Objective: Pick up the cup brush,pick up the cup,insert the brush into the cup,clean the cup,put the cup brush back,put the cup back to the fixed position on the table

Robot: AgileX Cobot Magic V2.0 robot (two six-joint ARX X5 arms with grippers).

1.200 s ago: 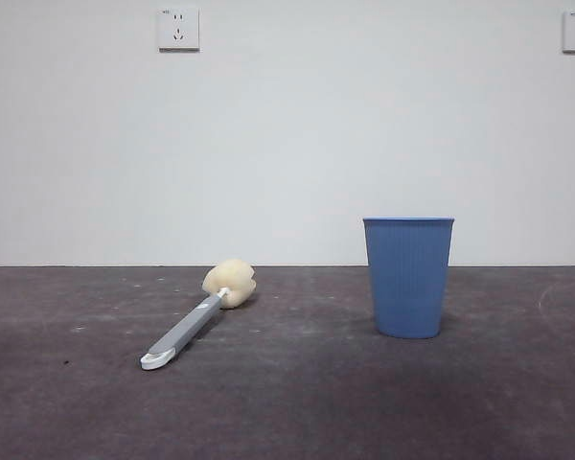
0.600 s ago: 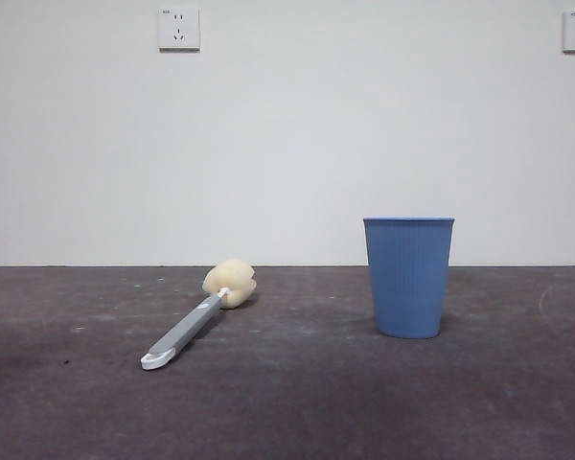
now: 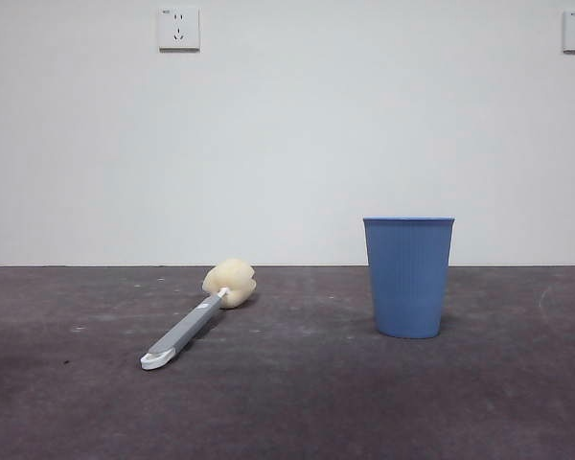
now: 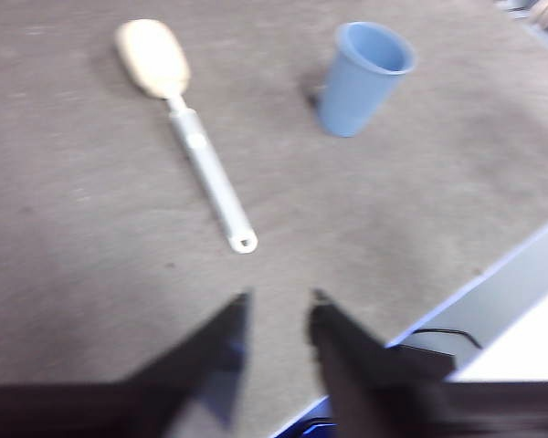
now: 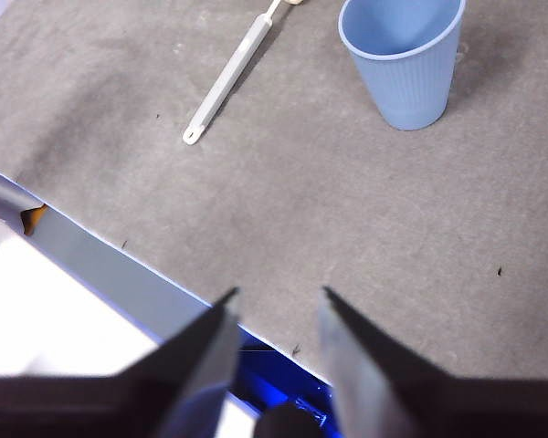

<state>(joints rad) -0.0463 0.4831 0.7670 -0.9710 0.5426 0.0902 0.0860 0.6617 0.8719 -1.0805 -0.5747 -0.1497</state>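
**Grey bench, nothing lifted yet**

Black jaws of the left pincer [image 4: 279, 306] and the right pincer [image 5: 276, 301] stand parted and empty, over the bench's near edge. Beyond them the cup brush [image 3: 195, 317] lies flat on the bench [image 3: 297, 402]; the cup [image 3: 408, 276] stands upright, well apart from it. Every step appears left to do, starting with picking up the brush.

A blue ribbed cup [image 3: 408, 278] stands upright and empty on a dark grey bench [image 3: 297, 402]. Well apart from it, a cup brush [image 3: 197, 314] lies flat: grey handle, white tip toward the front edge, cream-yellow sponge head toward the back wall
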